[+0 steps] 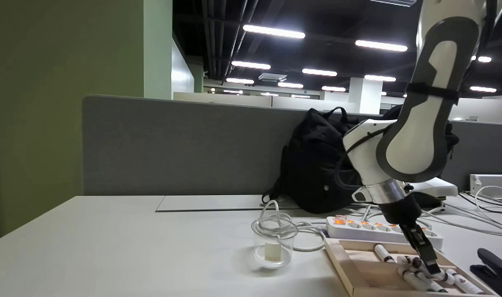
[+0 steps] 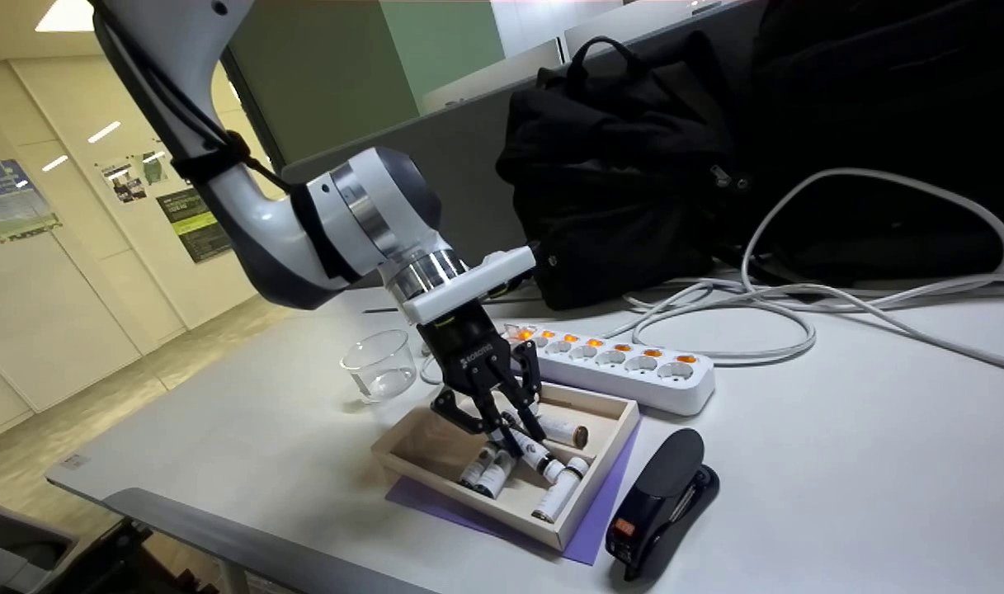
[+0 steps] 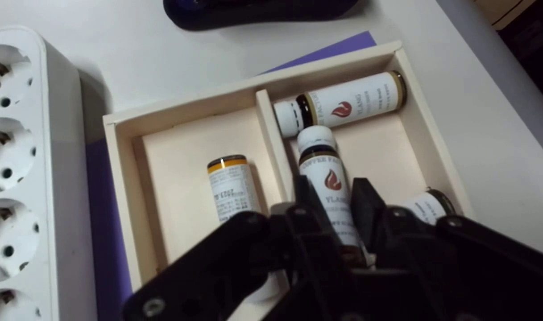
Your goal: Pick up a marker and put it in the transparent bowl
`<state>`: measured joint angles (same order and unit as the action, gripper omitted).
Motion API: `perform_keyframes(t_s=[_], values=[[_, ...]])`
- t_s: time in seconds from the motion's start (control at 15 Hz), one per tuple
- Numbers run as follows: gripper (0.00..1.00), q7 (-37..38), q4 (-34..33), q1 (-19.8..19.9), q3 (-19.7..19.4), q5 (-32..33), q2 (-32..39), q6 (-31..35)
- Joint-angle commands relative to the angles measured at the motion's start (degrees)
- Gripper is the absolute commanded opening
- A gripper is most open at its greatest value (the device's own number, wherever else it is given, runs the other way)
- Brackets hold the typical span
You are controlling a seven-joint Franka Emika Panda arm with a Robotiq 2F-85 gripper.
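No marker shows; the pictures hold small brown bottles with white labels and caps. Several lie in a shallow wooden box [image 2: 469, 505], among them one by the far corner [image 3: 351, 104] and one behind the divider [image 3: 233, 189]. My gripper [image 3: 333, 183] is down in the box, its fingers closed against both sides of one bottle [image 3: 327, 187]; this shows in an exterior view [image 2: 525, 444] too. The bottle's lower part is hidden by the gripper. The transparent bowl [image 1: 288, 251], a clear cup-like container, stands upright beside the box; it also shows in an exterior view [image 2: 386, 381].
A white power strip [image 2: 617, 371] lies along the box. A black stapler [image 2: 662, 503] lies on its other side. A purple sheet [image 2: 596, 532] is under the box. A black backpack [image 1: 316, 165] and looped white cables [image 2: 765, 305] are behind, against a grey partition [image 1: 185, 148].
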<state>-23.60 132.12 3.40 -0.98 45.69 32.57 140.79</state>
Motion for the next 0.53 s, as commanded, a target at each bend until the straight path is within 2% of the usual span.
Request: perform_keyframes(t_s=[0.0,0.13,0.47], values=[[0.05,2.05,-0.6,0.0,0.56,-2.86,-0.16,0.47],[0.07,1.32,-0.18,-0.06,1.15,-5.79,-2.14,-0.88],[0.07,-4.95,0.51,0.09,5.25,-21.36,-12.5,-11.97]])
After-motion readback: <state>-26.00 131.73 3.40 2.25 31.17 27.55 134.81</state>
